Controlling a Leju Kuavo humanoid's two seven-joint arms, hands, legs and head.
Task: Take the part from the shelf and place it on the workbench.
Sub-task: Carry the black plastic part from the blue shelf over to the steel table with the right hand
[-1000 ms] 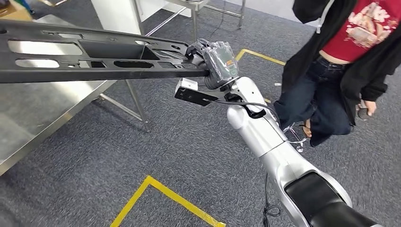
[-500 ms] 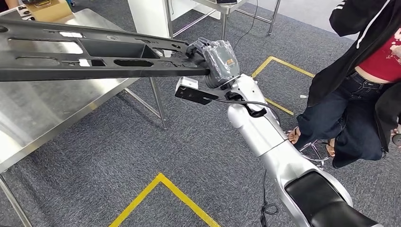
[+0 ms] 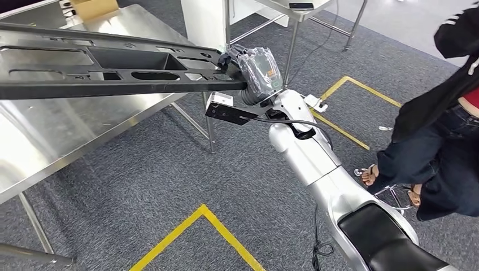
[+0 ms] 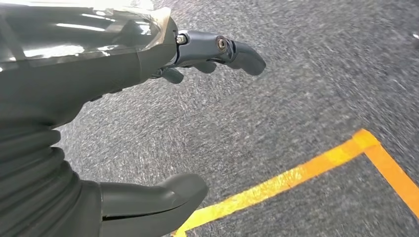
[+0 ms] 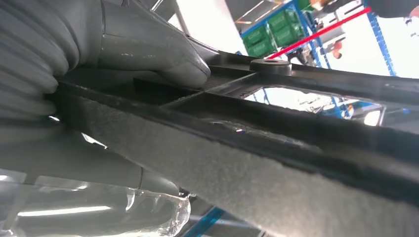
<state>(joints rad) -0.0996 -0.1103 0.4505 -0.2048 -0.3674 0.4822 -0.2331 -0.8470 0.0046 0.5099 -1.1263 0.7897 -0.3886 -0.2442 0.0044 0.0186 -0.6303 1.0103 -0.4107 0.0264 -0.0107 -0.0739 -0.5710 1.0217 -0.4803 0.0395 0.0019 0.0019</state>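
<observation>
A long black plastic part (image 3: 107, 70) with several slots runs from the left edge of the head view to my right hand (image 3: 255, 72), which grips its near end. The part hangs level above the steel workbench (image 3: 62, 135). In the right wrist view my thumb (image 5: 163, 54) presses on the part (image 5: 276, 143), with the fingers wrapped under it. In the left wrist view my left hand (image 4: 148, 113) hangs over grey carpet with its fingers apart and nothing in it.
A person (image 3: 440, 130) in a black jacket and jeans sits on a stool at the right. Yellow tape lines (image 3: 192, 231) mark the carpet. A second steel table (image 3: 294, 17) stands behind, and a cardboard box (image 3: 93, 7) rests at the workbench's far end.
The whole scene has slid rightward as the camera turned toward the workbench, and more of the workbench shows. The part stays in my right hand. The person now sits further right in the picture.
</observation>
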